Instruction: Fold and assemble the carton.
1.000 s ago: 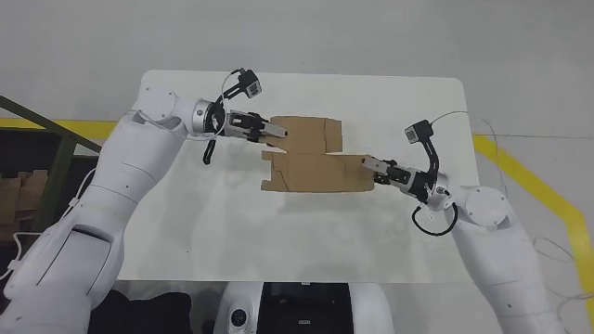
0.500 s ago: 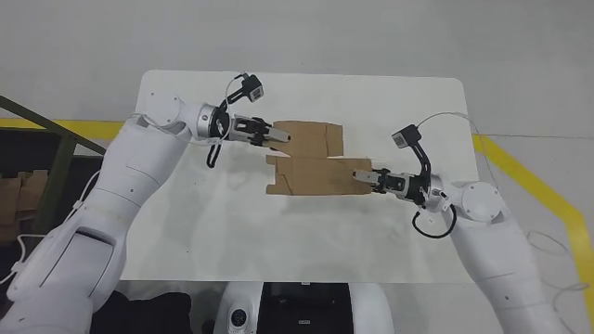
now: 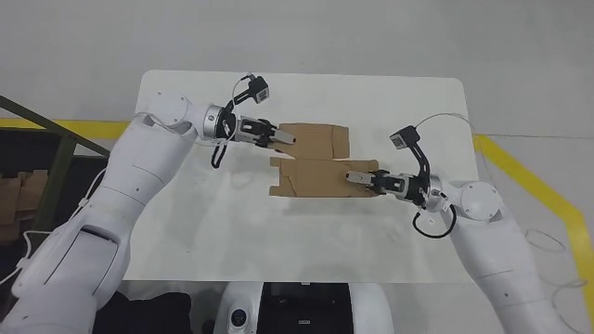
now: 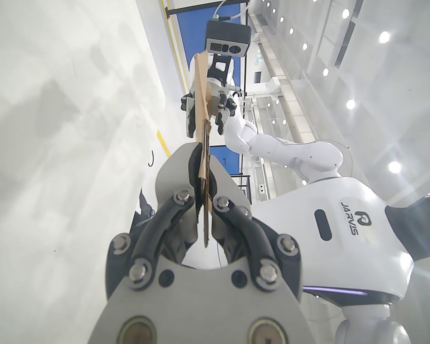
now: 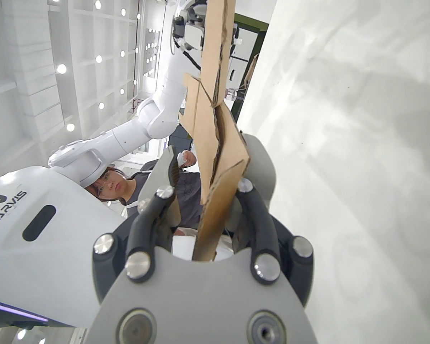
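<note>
Top camera looked straight down on carton (image 3: 320,172) from well above. Wrist cameras sat close at opposite ends of carton, each facing along it toward the other. Carton shared by all.

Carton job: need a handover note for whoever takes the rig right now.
Left gripper: jaws shut on one end of the carton.
Right gripper: jaws open, with the carton's opposite end between them; one side is clear of the cardboard.
Carton: a flat blank spanning between the two grippers, over the middle of the table.
Done: blank gripped at the left end, right arm in position.
Left: close the right jaws, then all folding and assembly; no panel looks raised yet.
</note>
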{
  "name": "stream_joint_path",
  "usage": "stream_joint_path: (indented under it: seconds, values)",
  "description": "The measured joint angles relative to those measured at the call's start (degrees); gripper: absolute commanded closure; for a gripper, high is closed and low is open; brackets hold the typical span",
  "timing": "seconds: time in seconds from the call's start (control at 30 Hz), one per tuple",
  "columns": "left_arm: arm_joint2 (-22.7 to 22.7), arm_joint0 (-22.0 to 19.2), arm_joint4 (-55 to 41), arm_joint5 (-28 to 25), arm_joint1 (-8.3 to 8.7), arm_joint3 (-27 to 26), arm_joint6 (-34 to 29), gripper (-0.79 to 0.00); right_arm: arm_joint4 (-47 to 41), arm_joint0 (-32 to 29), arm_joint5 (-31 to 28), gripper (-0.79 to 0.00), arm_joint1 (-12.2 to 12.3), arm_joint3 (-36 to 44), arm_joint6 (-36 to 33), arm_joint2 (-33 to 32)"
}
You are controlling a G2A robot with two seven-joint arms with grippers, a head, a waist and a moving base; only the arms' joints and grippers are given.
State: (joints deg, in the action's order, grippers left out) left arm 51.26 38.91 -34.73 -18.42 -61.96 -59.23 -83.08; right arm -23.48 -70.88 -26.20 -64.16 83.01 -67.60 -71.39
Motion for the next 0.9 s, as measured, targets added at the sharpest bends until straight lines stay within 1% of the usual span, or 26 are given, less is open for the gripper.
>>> stream_joint_path:
  seconds: [0.1, 0.17, 0.37, 0.4, 0.43, 0.47, 0.5, 0.7, 0.9]
  values:
    - [-0.06, -0.13, 0.39, 0.10, -0.12, -0.02, 0.06, 0.000, 0.39, 0.41, 0.36, -0.148, 0.02, -0.45, 0.05, 0.43]
    - [-0.07, -0.26, 0.73, 0.14, -0.20, -0.04, 0.16, 0.000, 0.64, 0.69, 0.55, 0.000, 0.03, -0.73, 0.24, 0.75]
    - [-0.11, -0.43, 2.24, -0.15, -0.39, -0.02, 1.27, 0.000, 0.77, 1.25, 0.82, 0.000, 0.12, -1.23, 0.14, 1.31]
    - [-0.09, -0.43, 2.31, -0.15, -0.43, 0.00, 1.38, -0.062, 0.80, 1.31, 0.86, 0.000, 0.14, -1.27, 0.13, 1.35]
    - [-0.06, -0.43, 2.38, -0.18, -0.47, 0.02, 1.49, -0.326, 0.81, 1.35, 0.92, 0.000, 0.17, -1.31, 0.13, 1.40]
    - [-0.02, -0.42, 2.40, -0.26, -0.49, 0.03, 1.57, -0.622, 0.80, 1.38, 0.98, 0.000, 0.19, -1.34, 0.13, 1.43]
    - [0.05, -0.40, 2.39, -0.41, -0.52, 0.04, 1.69, -0.785, 0.78, 1.41, 1.05, 0.000, 0.21, -1.36, 0.12, 1.46]
    - [1.14, 0.02, 0.78, -1.01, -0.60, 0.49, 2.42, -0.785, 0.15, 1.75, 1.84, 0.000, 0.29, -1.96, 0.87, 1.63]
    - [2.36, 1.56, -1.08, -1.76, -0.54, 0.51, 3.23, -0.785, 0.54, 1.98, 2.72, 0.000, 0.32, -2.73, 2.49, 1.95]
